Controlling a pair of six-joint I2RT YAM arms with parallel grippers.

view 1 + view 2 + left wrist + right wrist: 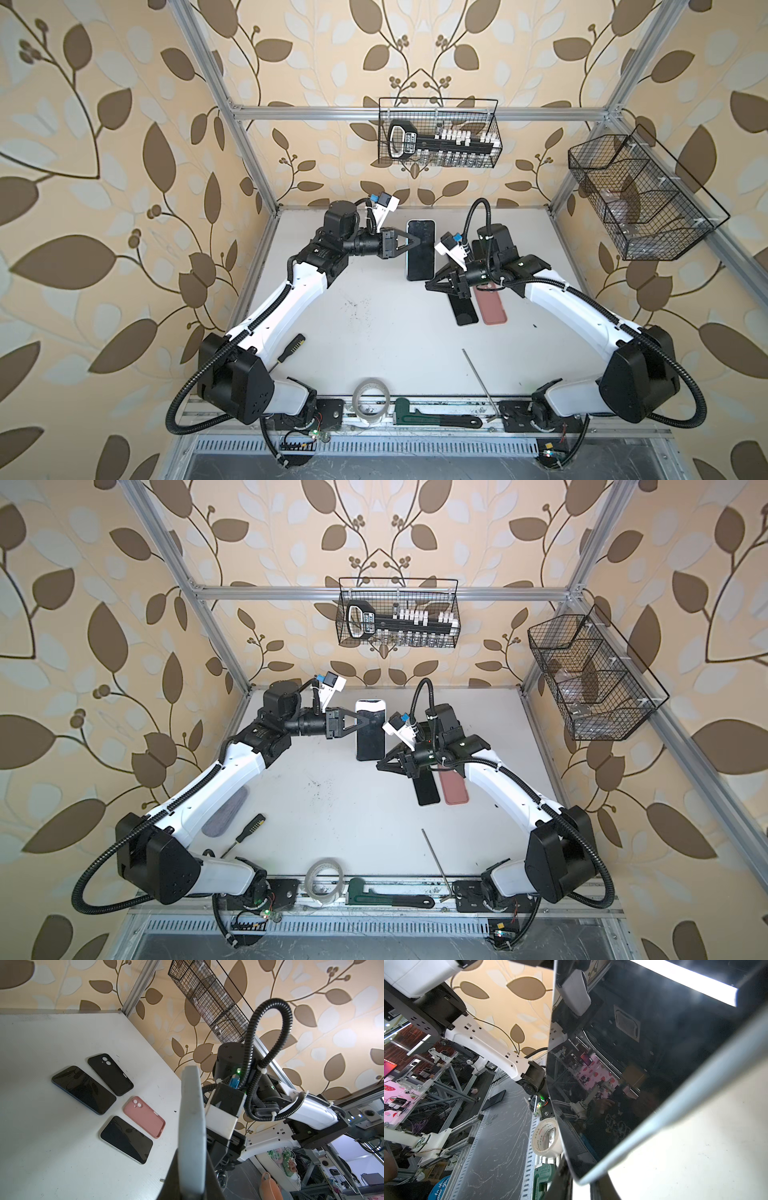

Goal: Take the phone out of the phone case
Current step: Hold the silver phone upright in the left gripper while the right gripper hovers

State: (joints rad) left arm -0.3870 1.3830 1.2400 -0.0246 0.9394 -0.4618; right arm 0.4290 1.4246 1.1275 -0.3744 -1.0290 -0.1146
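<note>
The phone (pixel 419 253) (pixel 370 733) has a dark screen (pixel 633 1064) and sits in a pale grey-blue phone case (pixel 191 1105) (pixel 695 1082). It is held above the back middle of the table in both top views. My left gripper (pixel 415 242) (pixel 365 723) (pixel 192 1167) is shut on the left long edge of the case. My right gripper (pixel 430 286) (pixel 380 766) (pixel 582 1185) is at the near right corner. That corner sits in front of its two dark fingers, whose tips are together behind it.
On the table (pixel 41 1147) lie two bare phones (pixel 83 1089) (pixel 126 1139), a black case (pixel 110 1074) and a pink case (pixel 145 1116) (pixel 491 307), partly under my right arm. A screwdriver (pixel 291 347), tape roll (pixel 371 401), green wrench (pixel 432 417) and thin rod (pixel 480 382) lie near the front.
</note>
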